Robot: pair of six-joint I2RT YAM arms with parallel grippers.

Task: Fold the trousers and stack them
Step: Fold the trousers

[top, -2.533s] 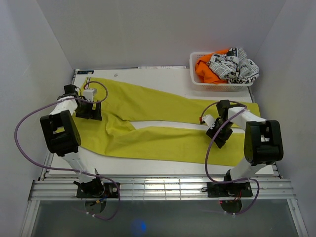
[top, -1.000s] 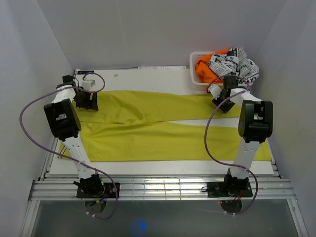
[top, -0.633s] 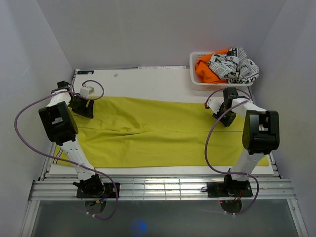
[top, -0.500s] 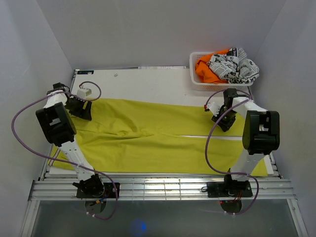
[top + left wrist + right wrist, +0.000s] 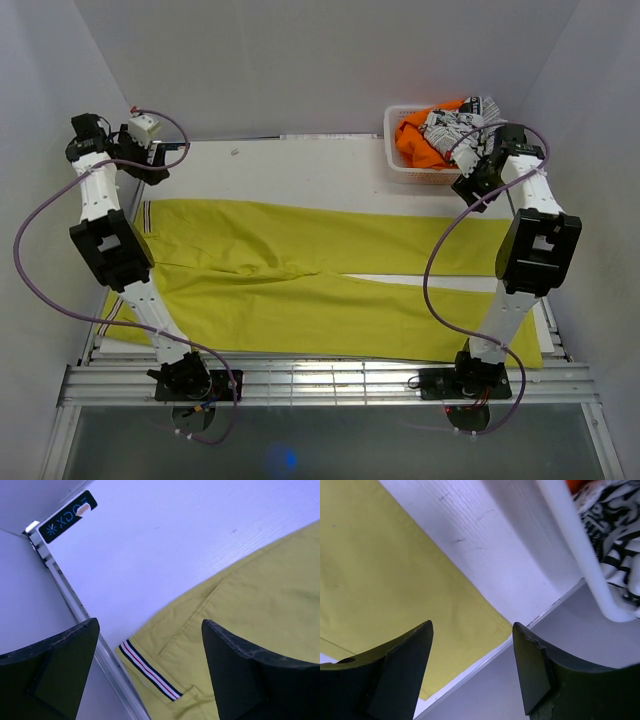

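The mustard-yellow trousers (image 5: 300, 270) lie spread flat across the table, waist at the left and both legs running right. My left gripper (image 5: 160, 163) hangs open above the table's rear left corner, clear of the cloth. In the left wrist view the left gripper (image 5: 150, 622) holds nothing, and the waistband with its striped label (image 5: 149, 669) lies below it. My right gripper (image 5: 468, 186) is open beside the basket, above the far leg's end. In the right wrist view the right gripper (image 5: 471, 626) is empty over the leg hem (image 5: 395, 580).
A white basket (image 5: 432, 177) stands at the rear right, holding an orange garment (image 5: 413, 142) and a black-and-white printed cloth (image 5: 470, 130). Its rim (image 5: 575, 540) is close to my right fingers. White walls enclose the table on three sides.
Both grippers have risen from the trousers, and the right has opened wider. The left moved to the rear left corner, the right toward the basket. The trousers now lie flat.
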